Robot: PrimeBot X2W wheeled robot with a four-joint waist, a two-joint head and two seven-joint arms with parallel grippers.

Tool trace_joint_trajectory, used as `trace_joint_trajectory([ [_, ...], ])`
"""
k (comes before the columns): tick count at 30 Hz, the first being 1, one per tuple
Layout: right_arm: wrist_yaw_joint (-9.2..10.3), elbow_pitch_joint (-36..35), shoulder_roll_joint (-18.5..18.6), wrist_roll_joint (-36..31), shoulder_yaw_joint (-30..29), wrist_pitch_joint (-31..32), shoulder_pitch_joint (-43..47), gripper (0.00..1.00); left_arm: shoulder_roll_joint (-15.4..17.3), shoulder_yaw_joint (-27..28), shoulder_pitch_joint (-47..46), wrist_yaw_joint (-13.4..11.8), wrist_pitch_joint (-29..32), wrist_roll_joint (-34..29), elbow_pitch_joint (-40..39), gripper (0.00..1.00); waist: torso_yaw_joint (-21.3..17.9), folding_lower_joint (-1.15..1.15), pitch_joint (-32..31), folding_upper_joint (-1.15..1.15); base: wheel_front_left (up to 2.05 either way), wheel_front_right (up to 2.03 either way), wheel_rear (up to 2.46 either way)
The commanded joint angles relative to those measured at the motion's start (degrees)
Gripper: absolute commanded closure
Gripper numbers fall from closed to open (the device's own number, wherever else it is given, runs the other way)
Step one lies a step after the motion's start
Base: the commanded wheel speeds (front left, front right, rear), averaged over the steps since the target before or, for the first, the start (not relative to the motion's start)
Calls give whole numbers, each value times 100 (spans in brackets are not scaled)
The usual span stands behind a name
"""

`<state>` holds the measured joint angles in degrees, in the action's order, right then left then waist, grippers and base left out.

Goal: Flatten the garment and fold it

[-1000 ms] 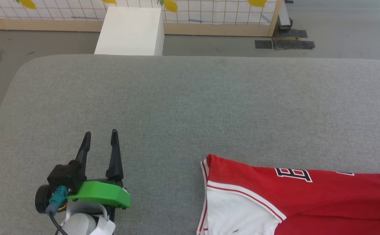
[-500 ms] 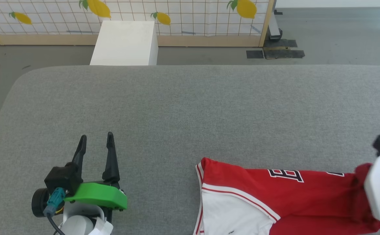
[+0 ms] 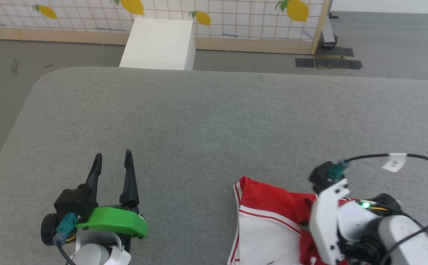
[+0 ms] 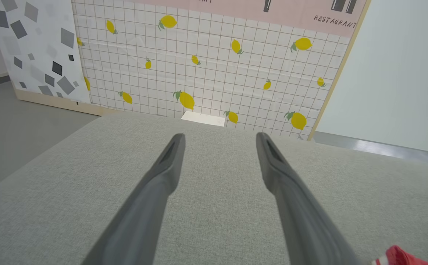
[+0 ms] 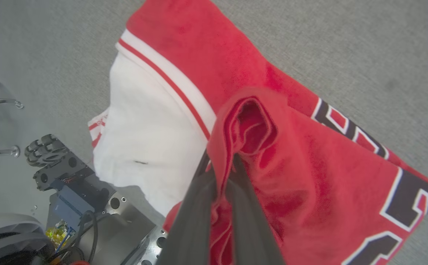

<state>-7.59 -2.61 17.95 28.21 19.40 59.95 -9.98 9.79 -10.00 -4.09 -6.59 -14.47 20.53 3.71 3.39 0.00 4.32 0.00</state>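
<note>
Moved: right gripper (image 5: 222,165) swung leftward, jaws clenched on a red edge of the T-shirt (image 5: 309,165), doubling it over. The left gripper (image 3: 113,154) has its jaws released. Best to keep the fabric taut and align the edges.

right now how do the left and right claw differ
The left claw is open and empty; the right claw is shut on a fold of the red T-shirt. The left claw points along the grey cushion, the right claw down at it. Both have long dark fingers.

On table (image 3: 199,121): garment (image 3: 269,195) right of left claw (image 3: 113,154).
</note>
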Motion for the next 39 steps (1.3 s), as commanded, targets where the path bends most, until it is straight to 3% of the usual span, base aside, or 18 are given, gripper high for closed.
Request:
trace_joint_trajectory([
  [1, 10, 100, -121, -14, 100, -116, -134, 100, -23, -9, 63, 20, -34, 26, 19, 0, 128, 0, 51, 0, 0, 0, 0],
  [7, 10, 629, -523, -113, 633, -539, -394, 100, -70, -46, 55, 46, -40, 34, 47, 0, 315, 0, 119, 0, 0, 0, 0],
  [14, 10, 1490, -829, -297, 763, -1146, -561, 100, -118, -49, 42, 70, -46, 49, 88, 0, 412, 0, 180, 0, 0, 0, 0],
  [15, 10, 1612, -870, -322, 730, -1274, -580, 82, -118, -46, 44, 72, -46, 48, 95, 0, 409, 0, 180, 0, 0, 0, 0],
  [16, 10, 1699, -874, -336, 759, -1327, -596, 0, -120, -40, 41, 70, -47, 44, 96, 0, 403, 0, 175, 0, 0, 0, 0],
  [20, 10, 1760, -941, -50, 860, -1488, -677, 0, -107, 17, 67, 49, -49, 34, 85, 0, 305, 0, 119, 0, 0, 0, 0],
  [28, 10, 711, -767, 664, 762, -1752, -813, 0, -56, 75, 180, 59, -50, 50, 78, 0, 22, 0, -131, 0, 0, 0, 0],
  [32, 10, 249, -491, 615, 242, -1818, -670, 0, -38, 80, 219, 52, -51, 62, 63, 0, -96, 0, -214, 0, 0, 0, 0],
  [39, 10, -54, -254, 48, -1250, -1839, -25, 0, -30, 77, 241, 37, -51, 59, 29, 0, -233, 0, -239, 0, 0, 0, 0],
])
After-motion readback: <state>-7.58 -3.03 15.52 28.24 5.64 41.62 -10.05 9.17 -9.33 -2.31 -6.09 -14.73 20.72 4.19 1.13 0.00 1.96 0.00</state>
